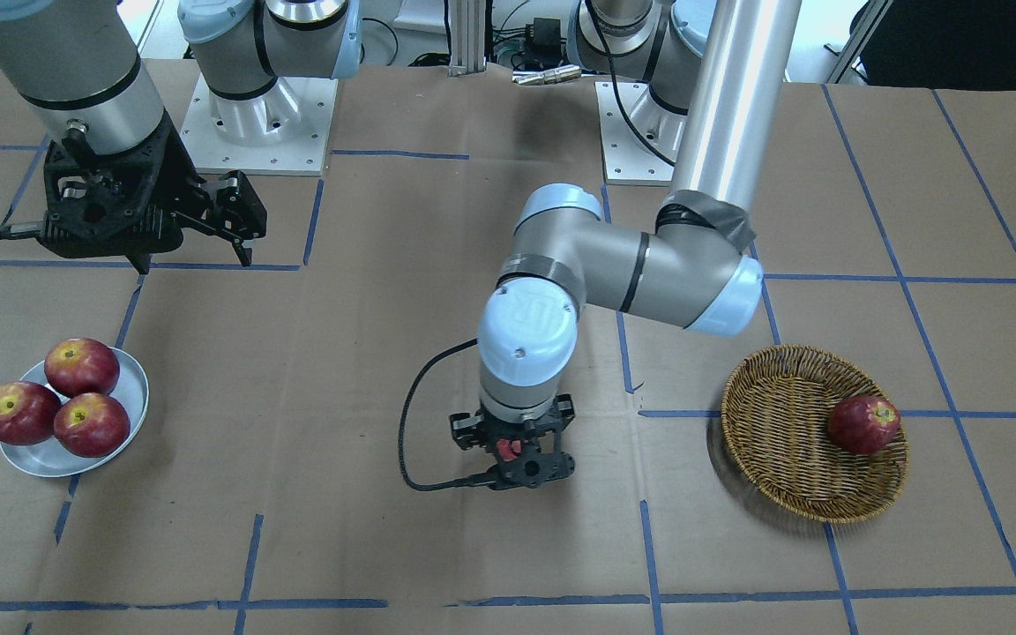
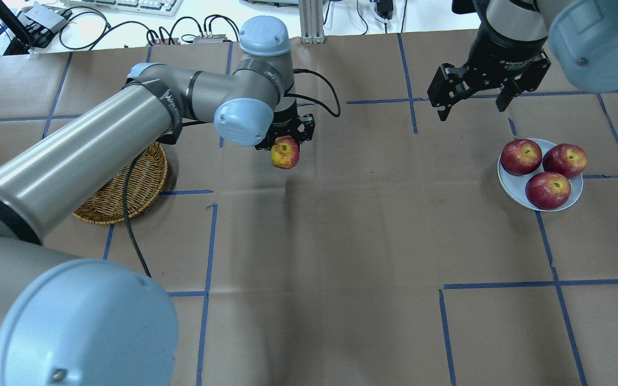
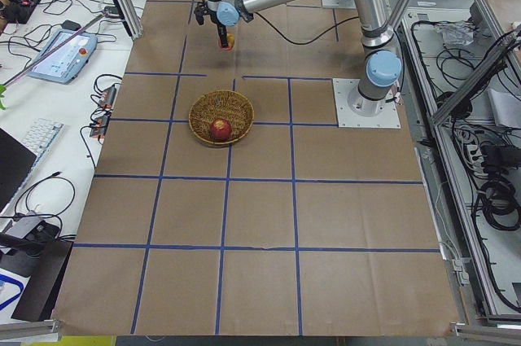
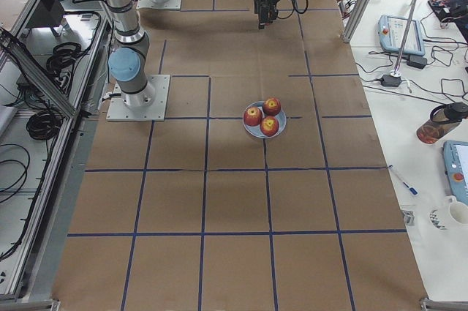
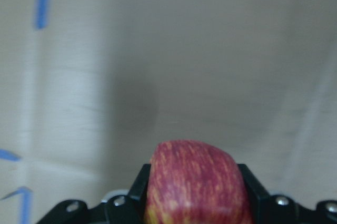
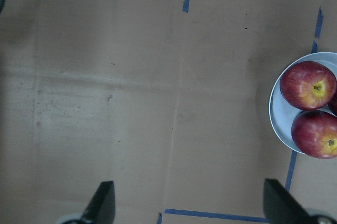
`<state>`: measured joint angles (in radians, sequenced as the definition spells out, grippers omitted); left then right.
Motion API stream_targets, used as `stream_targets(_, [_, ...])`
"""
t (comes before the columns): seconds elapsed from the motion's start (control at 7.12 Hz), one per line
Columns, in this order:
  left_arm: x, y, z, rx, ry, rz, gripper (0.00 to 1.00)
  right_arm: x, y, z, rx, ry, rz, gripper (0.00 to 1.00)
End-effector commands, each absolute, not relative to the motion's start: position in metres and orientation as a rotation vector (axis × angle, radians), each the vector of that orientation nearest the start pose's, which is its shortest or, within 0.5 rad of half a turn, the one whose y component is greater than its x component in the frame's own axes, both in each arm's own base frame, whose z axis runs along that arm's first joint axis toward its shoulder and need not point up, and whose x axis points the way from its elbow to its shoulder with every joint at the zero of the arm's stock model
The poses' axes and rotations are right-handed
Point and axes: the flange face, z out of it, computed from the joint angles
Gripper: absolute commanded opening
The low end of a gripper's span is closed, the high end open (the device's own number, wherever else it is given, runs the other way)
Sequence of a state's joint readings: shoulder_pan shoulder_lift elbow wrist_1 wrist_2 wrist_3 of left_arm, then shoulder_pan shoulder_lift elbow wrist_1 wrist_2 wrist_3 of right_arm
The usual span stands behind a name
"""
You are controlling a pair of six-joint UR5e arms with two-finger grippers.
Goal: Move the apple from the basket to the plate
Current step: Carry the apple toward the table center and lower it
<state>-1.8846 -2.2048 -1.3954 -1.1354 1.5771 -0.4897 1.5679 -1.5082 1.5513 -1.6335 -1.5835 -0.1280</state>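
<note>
My left gripper (image 2: 286, 146) is shut on the apple (image 2: 285, 153), pinkish-red with yellow streaks, and holds it above the bare table between basket and plate. In the left wrist view the apple (image 5: 195, 179) sits between the black fingers (image 5: 143, 184). The wicker basket (image 1: 781, 423) lies on the robot's left, partly hidden under the left arm in the overhead view (image 2: 137, 182). The pale plate (image 1: 138, 388) on the robot's right carries three dark red apples (image 2: 547, 190). My right gripper (image 2: 471, 110) is open and empty, hovering behind the plate (image 6: 276, 113).
One dark red apple (image 1: 863, 424) lies in the basket. The left arm's black cable (image 1: 411, 441) hangs beside the wrist. The arm bases (image 1: 261, 123) stand at the table's back edge. Blue tape lines cross the brown paper.
</note>
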Motion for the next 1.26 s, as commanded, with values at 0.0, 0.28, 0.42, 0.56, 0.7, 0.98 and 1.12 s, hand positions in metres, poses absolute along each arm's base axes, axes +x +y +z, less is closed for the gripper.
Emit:
stream_targets(0.0, [-0.398, -0.626, 0.215, -0.25, 3.129, 0.019, 0.45, 0.13, -0.52, 0.472, -0.201, 3.15, -0.03, 1.0])
stream_targets(0.28, [-0.392, -0.613, 0.204, -0.237, 3.11, 0.079, 0.45, 0.13, -0.52, 0.468, -0.201, 3.15, -0.02, 1.0])
stream_targets(0.42, [-0.389, -0.603, 0.193, -0.238, 3.1, 0.107, 0.45, 0.13, -0.52, 0.468, -0.201, 3.15, -0.02, 1.0])
stream_targets(0.56, [-0.384, -0.603, 0.192, -0.248, 3.102, 0.114, 0.45, 0.131, -0.52, 0.467, -0.2, 3.147, -0.018, 1.0])
stream_targets(0.7, [-0.385, -0.601, 0.189, -0.252, 3.106, 0.129, 0.46, 0.13, -0.52, 0.467, -0.201, 3.148, -0.018, 1.0])
stream_targets(0.98, [-0.384, -0.6, 0.192, -0.262, 3.108, 0.126, 0.55, 0.131, -0.52, 0.468, -0.198, 3.147, -0.023, 1.0])
stream_targets(1.12, [-0.385, -0.599, 0.192, -0.259, 3.108, 0.128, 0.67, 0.131, -0.52, 0.468, -0.198, 3.146, -0.028, 1.0])
